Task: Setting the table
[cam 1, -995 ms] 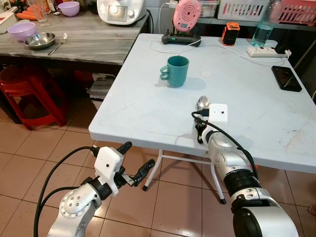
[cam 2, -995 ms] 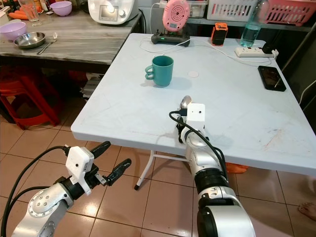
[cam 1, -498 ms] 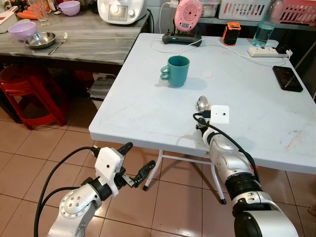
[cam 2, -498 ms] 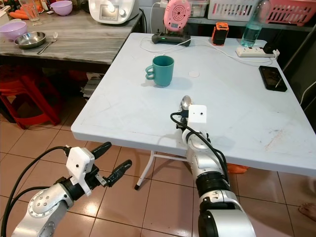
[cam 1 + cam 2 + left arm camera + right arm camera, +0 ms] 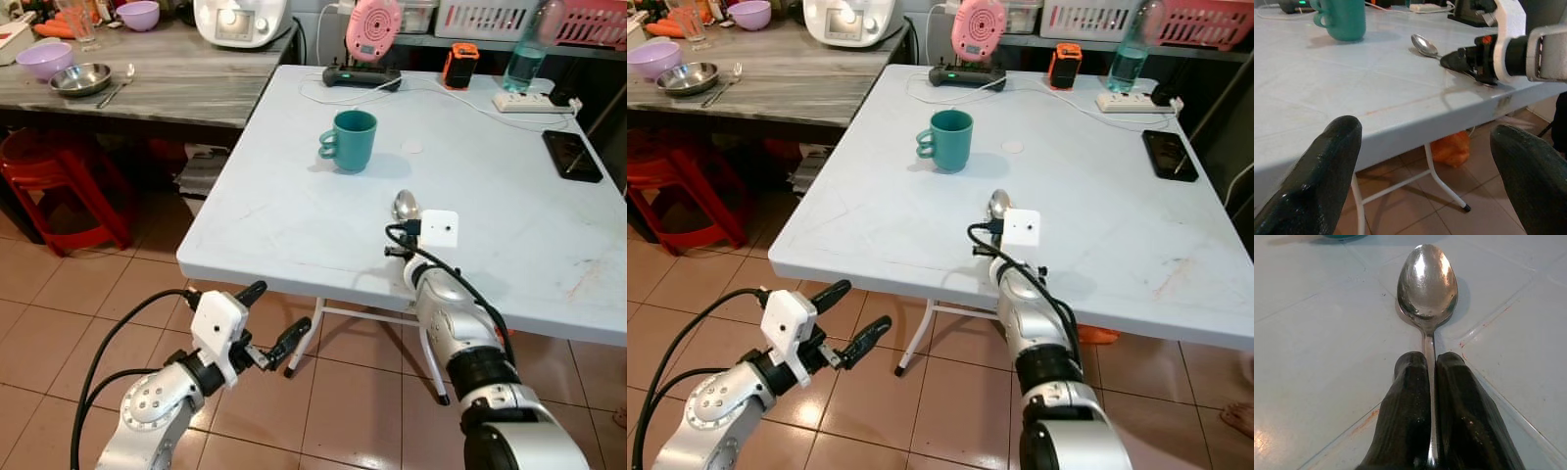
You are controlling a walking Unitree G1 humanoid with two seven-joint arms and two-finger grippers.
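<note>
In the lower middle of the left eye view, the right gripper [image 5: 404,233] is seen held over the near edge of the white tabletop [image 5: 294,211], its fingers clenched on the handle of a metal spoon [image 5: 405,206]. The bowl of the spoon lies flat on the tabletop just beyond the fingers, toward the upper part of the frame. A teal mug [image 5: 349,140] stands upright further up and to the left, well apart from the spoon. A phone [image 5: 569,155] is seen at the right edge, and a power strip [image 5: 529,101] near the upper right. In the lower left, the left gripper [image 5: 266,323] is held over the tiled floor [image 5: 59,323], below the tabletop edge, with its fingers spread apart and nothing between them. A grey counter [image 5: 167,78] in the upper left carries a purple bowl [image 5: 43,61] and a steel bowl [image 5: 79,79].

In the left wrist view, the two black fingers [image 5: 1322,181] are shown wide apart at the lower corners. Beyond them the tabletop edge is seen, with the mug at the upper left, the spoon at upper centre, and the right gripper closed on its handle at the right.

In the right wrist view, the spoon handle is pinched between the two fingers [image 5: 1405,421], which are pressed together in the lower centre. The spoon bowl faces up, directly ahead of the fingertips, lying on the tabletop.
</note>
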